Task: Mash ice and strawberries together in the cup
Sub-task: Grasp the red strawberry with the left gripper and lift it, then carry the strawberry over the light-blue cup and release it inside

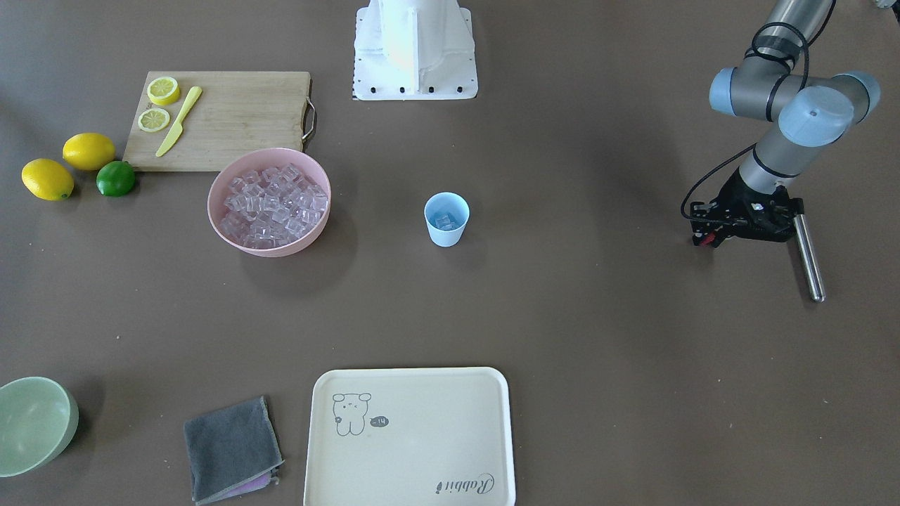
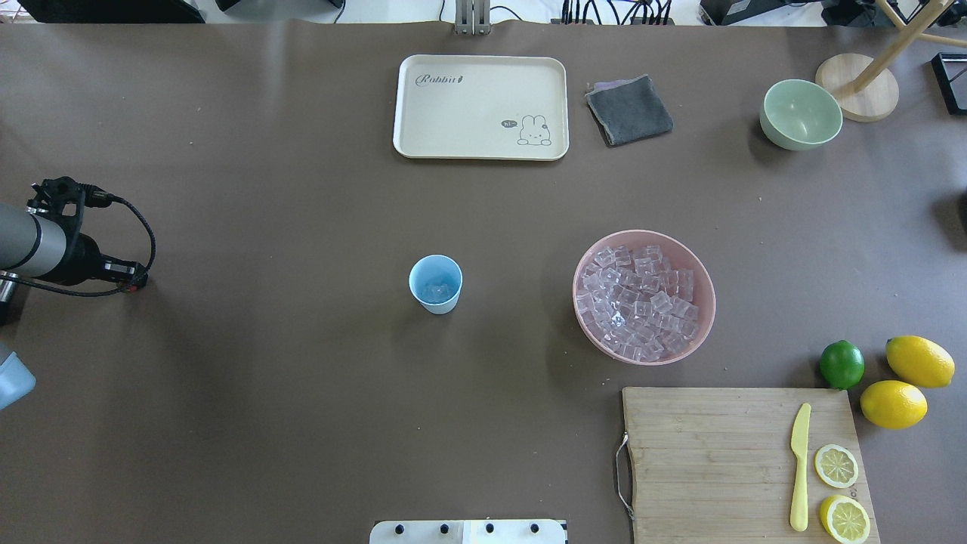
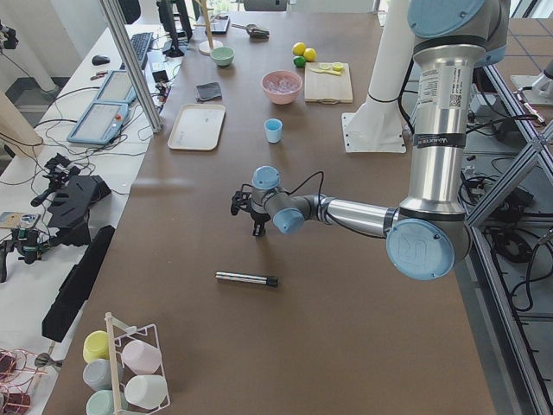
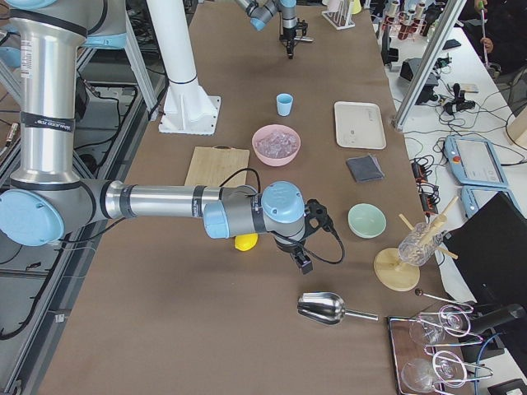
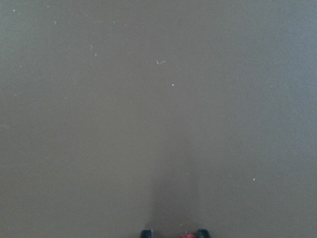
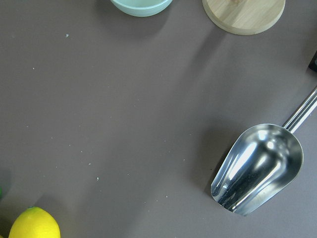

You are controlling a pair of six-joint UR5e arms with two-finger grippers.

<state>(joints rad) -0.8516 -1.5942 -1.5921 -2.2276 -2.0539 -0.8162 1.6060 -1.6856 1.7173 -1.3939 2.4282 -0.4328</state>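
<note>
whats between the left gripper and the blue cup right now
Nothing. In the overhead view the stretch of brown table from the left gripper to the cup is bare, and the front-facing view shows the same.

Glossy metal scoop (image 6: 257, 168), matt plastic cup (image 1: 446, 219), wooden board (image 1: 232, 119), glassy ice (image 1: 271, 200)

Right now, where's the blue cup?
In the overhead view the cup stands mid-table, apart and left of the pink bowl, with the tray farther back.
</note>
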